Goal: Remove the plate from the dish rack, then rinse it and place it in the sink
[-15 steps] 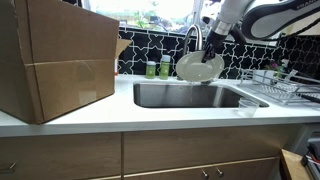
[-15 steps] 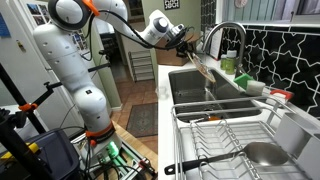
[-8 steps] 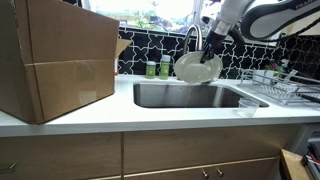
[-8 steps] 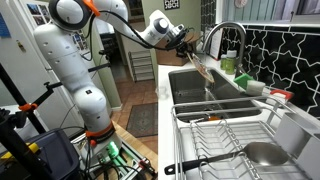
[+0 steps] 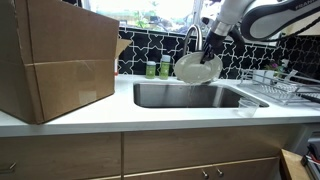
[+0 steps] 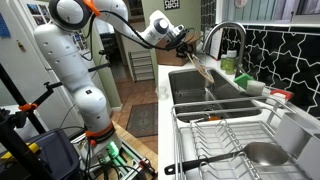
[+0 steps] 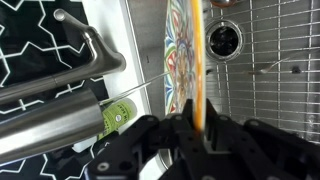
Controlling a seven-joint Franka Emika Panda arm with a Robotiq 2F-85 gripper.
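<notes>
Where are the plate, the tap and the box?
plate (image 5: 198, 67): in an exterior view, its middle.
tap (image 6: 226, 25): in an exterior view, arch top.
box (image 5: 60, 60): in an exterior view, front side.

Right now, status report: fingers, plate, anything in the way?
Fingers shut on plate rim. Plate held on edge above sink, out of rack. Faucet close beside it.

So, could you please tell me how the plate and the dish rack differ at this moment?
The plate hangs above the sink, clamped in the jaws; the dish rack rests on the counter beside the basin. The plate is a solid round disc; the dish rack is open silvery wire. The plate is tilted up towards its edge; the dish rack lies low and flat. Both are close to the sink.
</notes>
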